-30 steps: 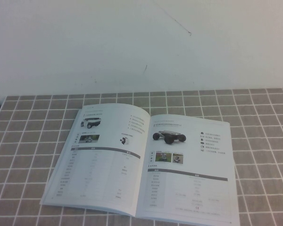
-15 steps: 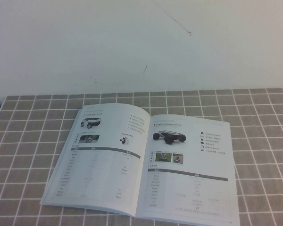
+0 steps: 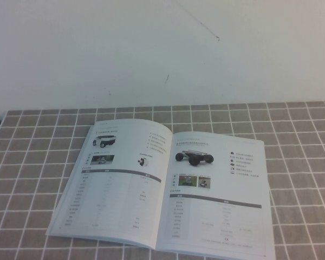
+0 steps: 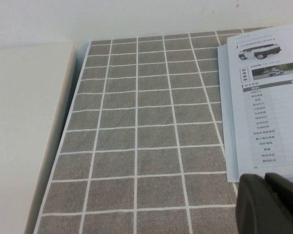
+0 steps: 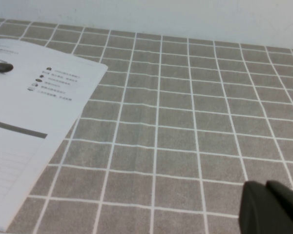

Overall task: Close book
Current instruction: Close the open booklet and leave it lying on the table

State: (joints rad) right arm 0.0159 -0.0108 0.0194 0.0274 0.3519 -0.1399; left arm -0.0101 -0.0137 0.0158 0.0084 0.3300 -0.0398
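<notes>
An open booklet [image 3: 168, 187] lies flat on the grey checked tablecloth [image 3: 38, 157], both printed pages facing up and its spine running down the middle. Neither arm appears in the high view. In the left wrist view, my left gripper [image 4: 264, 179] is shut and empty, hovering just off the near left corner of the booklet [image 4: 263, 87]. In the right wrist view, my right gripper [image 5: 265, 187] is also shut and empty, over bare cloth well to the right of the booklet's right page [image 5: 29, 112].
A white wall [image 3: 162, 49] rises behind the table. The cloth's left edge [image 4: 73, 112] meets a bare white surface [image 4: 24, 136]. Bare cloth lies on both sides of the booklet.
</notes>
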